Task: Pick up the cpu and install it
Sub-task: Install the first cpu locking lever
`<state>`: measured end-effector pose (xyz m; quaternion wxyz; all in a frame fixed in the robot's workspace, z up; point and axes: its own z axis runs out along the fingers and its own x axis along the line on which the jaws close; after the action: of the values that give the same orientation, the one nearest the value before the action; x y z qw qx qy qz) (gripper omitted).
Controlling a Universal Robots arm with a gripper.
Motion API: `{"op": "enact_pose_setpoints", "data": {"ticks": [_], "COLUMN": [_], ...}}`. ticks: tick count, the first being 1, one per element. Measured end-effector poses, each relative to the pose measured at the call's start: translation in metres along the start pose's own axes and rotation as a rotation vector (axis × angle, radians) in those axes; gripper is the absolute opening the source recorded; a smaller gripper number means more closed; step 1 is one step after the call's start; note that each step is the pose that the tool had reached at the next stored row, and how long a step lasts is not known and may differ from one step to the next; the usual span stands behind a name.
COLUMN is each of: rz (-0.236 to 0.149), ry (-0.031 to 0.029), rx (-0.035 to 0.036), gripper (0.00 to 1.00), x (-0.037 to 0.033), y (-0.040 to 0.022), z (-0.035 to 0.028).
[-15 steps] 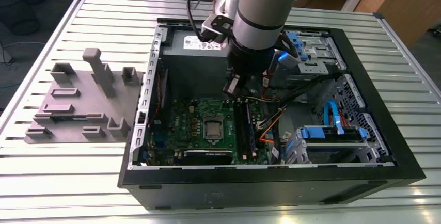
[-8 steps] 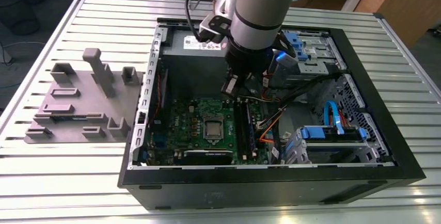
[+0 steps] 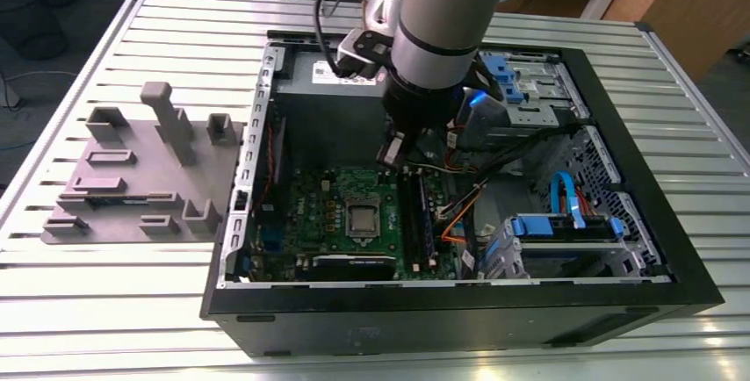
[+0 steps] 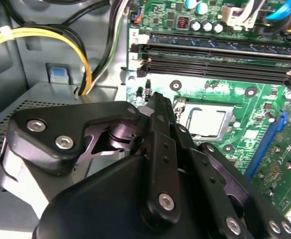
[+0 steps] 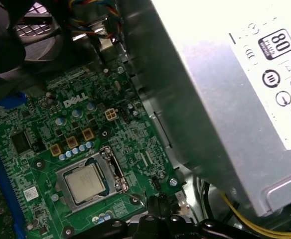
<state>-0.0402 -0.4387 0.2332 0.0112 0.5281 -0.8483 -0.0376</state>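
We see the arm (image 3: 440, 39) reaching down into an open computer case (image 3: 609, 249) that lies on its side on a ribbed metal tabletop (image 3: 140, 311). The hand (image 4: 158, 107) hangs above the green motherboard (image 3: 311, 214), near the edge of the power supply (image 5: 225, 89). In the second wrist view its 2 black fingers (image 4: 160, 144) appear pressed close together with nothing between them, so we read it as clenched and empty.

The cpu (image 5: 85, 181) sits flat in its metal-framed socket (image 5: 113, 169) on the motherboard, its silver top facing up; in both wrist views it lies just beyond the fingertips, apart from them. In the second wrist view the cpu (image 4: 208, 122) shows as a pale square inside the frame. In the exterior view the cpu (image 3: 364, 217) lies below the arm, near the middle of the board.

2 long black memory slots (image 4: 215, 64) run beside the socket. Yellow cables (image 4: 46, 37) curve over the grey case wall next to the power supply. On the exterior view's left, a grey plastic fixture (image 3: 135, 175) with upright blocks stands on the tabletop, well apart from the hand
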Motion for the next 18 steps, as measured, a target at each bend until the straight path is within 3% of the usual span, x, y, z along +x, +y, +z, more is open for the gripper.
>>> {"op": "enact_pose_setpoints", "data": {"ticks": [7,14,18], "rz": [-0.007,-0.022,-0.062], "ry": [-0.0021,-0.0055,-0.0044], "rx": [-0.0003,0.0057,0.0077], "gripper": [0.1,0.1,0.1], "x": [0.0043,0.0059,0.006], "y": [0.0007,0.0042,0.0043], "z": [-0.0005,-0.0046,-0.0048]}}
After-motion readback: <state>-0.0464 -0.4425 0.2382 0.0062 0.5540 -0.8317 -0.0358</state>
